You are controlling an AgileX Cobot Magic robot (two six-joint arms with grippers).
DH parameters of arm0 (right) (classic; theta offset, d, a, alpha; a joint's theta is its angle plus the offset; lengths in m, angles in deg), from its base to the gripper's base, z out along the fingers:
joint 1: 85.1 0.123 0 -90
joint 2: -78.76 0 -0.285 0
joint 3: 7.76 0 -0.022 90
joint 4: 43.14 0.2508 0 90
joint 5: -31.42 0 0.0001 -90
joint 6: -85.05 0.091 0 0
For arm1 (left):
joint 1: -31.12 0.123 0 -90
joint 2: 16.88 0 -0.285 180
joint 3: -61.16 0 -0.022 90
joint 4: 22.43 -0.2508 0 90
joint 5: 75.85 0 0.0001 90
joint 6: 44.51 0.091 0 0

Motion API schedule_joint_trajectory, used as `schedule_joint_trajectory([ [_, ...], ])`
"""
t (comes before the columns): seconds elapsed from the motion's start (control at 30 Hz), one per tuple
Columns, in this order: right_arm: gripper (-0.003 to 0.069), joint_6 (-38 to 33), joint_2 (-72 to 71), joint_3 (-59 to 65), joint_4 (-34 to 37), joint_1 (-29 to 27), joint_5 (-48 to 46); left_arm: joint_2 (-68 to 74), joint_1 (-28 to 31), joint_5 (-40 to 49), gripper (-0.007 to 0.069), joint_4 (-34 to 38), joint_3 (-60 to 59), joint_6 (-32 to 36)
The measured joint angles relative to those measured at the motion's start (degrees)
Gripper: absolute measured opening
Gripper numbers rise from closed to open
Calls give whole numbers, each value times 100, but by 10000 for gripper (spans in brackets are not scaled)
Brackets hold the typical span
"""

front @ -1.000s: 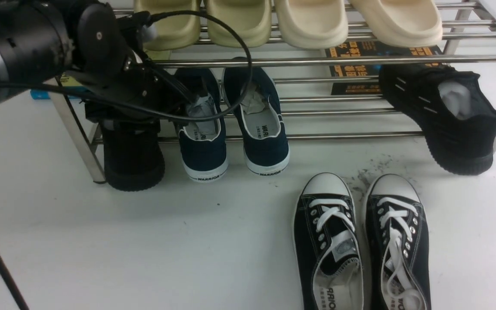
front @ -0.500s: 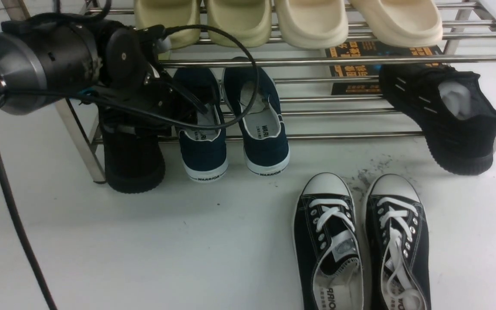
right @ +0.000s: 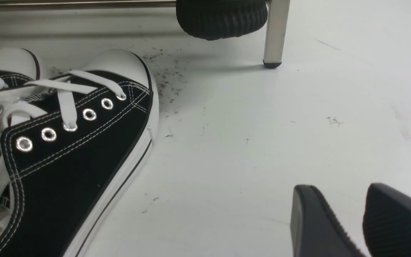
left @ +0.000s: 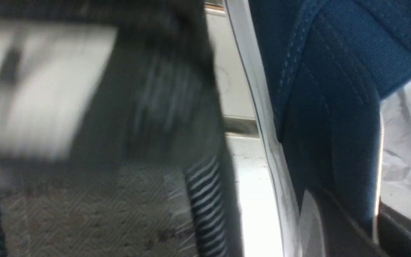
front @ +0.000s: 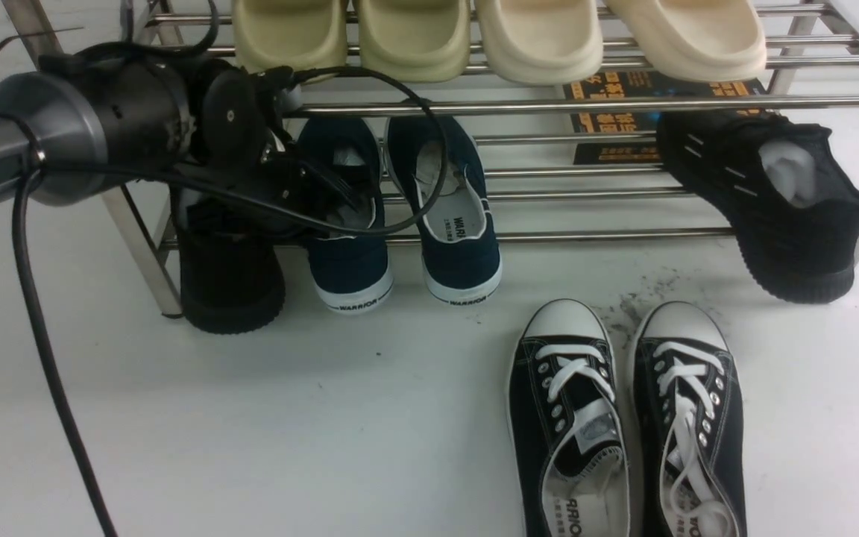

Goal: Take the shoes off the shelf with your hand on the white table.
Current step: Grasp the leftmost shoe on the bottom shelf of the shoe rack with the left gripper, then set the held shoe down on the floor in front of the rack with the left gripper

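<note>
Pointing heels toward the camera: left navy slip-on (front: 351, 261) and right navy slip-on (front: 459, 246), long axes running front to back, toes propped on the lower bars of shelf (front: 586, 104), heels sloping down to white table (front: 325, 418). Sitting right at left gripper (front: 336, 200), the left shoe, with its mate just past the fingers on the side away from the wrist. Clamped, apparently, on that left shoe's side wall. In the left wrist view, one dark finger (left: 334, 228) outside the navy canvas and a second dark edge inside by paper stuffing (left: 405, 142), both cut off at the frame's border, the rest of that view smeared with blur. Hidden from the front behind looping cables (front: 442, 149), the fingertips themselves. Tucked under the wrist, much of black knit sneaker (front: 232, 291). Reaching in from the left, grey forearm (front: 27, 142), black wrist angled toward the shoe opening. Hanging low over the table beside lace-up sneakers (right: 66, 142), right gripper (right: 337, 189), fingers slightly apart, gripping nothing.
</note>
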Motion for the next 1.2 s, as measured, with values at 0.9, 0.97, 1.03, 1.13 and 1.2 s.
schedule_joint_trajectory([
  [0.9, 237, 0, 0, 0, 0, 0, 0, -2007, 0, 2736, 39, 744, -83, 866],
  [0.97, 238, 0, 0, 0, 0, 0, 0, -1988, 0, 2725, 39, 598, -83, 885],
  [1.03, 238, 0, 0, 0, 0, 0, 0, -1960, -5, 2684, 39, 507, -83, 877],
  [1.13, 238, 0, 0, 0, 0, 0, 0, -1872, -4, 2515, 39, 330, -83, 751],
  [1.2, 238, 0, 0, 0, 0, 0, 0, -1781, -4, 2343, 39, 177, -83, 615],
])
